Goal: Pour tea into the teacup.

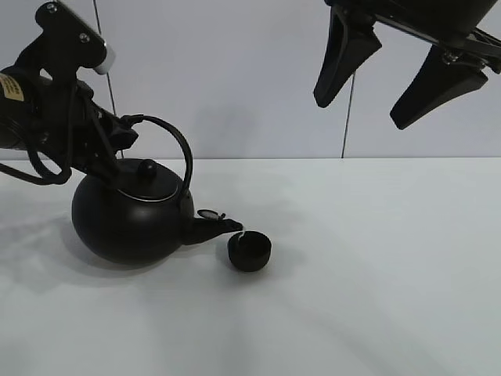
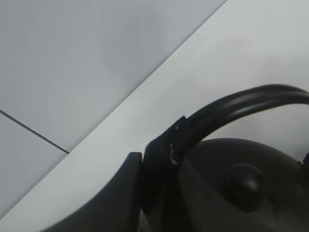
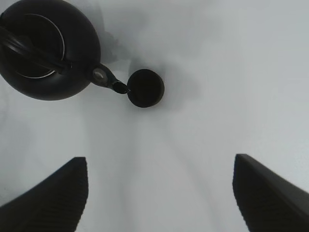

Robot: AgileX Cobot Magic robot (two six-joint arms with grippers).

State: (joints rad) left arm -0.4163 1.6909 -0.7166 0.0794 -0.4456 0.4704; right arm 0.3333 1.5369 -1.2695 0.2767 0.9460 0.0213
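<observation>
over to the left gripper [image 1: 116,141] first: clamped shut around the upper part of the arched handle [image 1: 176,145] of the kettle [image 1: 129,227], with no gap showing between grip and handle. backed up from the left wrist view, with 1 dark finger [image 2: 116,198] pressed right against the handle up above the black body. tipped forward too, with the spout [image 1: 223,225] angled down to the right and the lid knob [image 1: 146,167] up top. cannot tell whether resting on the white table [image 1: 376,305] or raised just off it.

now to the teacup [image 1: 249,251]: standing upright on the table, just beside the kettle on its right, directly under the spout tip. from the right wrist view, spout tip right at the teacup's rim, overlapping it in outline. between tip and rim, a thin pale thread [image 1: 243,232], too small to call for sure.

up at the top right, the right gripper [image 1: 361,112]: spread wide open, 2 dark fingers well apart, nothing between them, hanging high above the table and well clear of kettle and teacup.

behind it all, a plain pale wall [image 1: 235,78] with 2 thin vertical seams.
</observation>
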